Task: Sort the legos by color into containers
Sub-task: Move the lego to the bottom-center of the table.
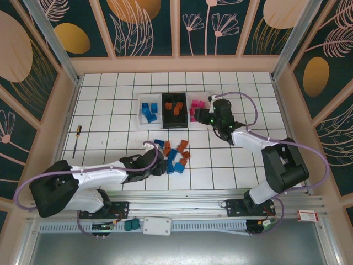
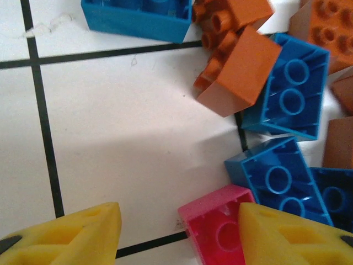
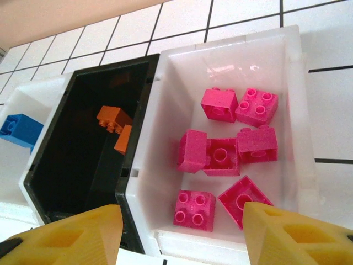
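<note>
Lying far left on the tiles, a screwdriver (image 1: 76, 141) plays no part in the sorting. The left gripper (image 2: 175, 234) hangs low over the loose bricks (image 1: 174, 154), its yellow fingers spread wide and holding nothing. A pink brick (image 2: 216, 226) sits between them, against the right-hand finger, and is likely the next pick. Beyond the pile, three joined trays separate the colours: blue in the left white tray (image 1: 142, 100), orange in the black tray (image 3: 71, 165), pink in the right white tray (image 3: 231, 61). The right gripper (image 3: 182, 237) hovers over that pink lot, wide open and empty. No writing is legible anywhere.
</note>
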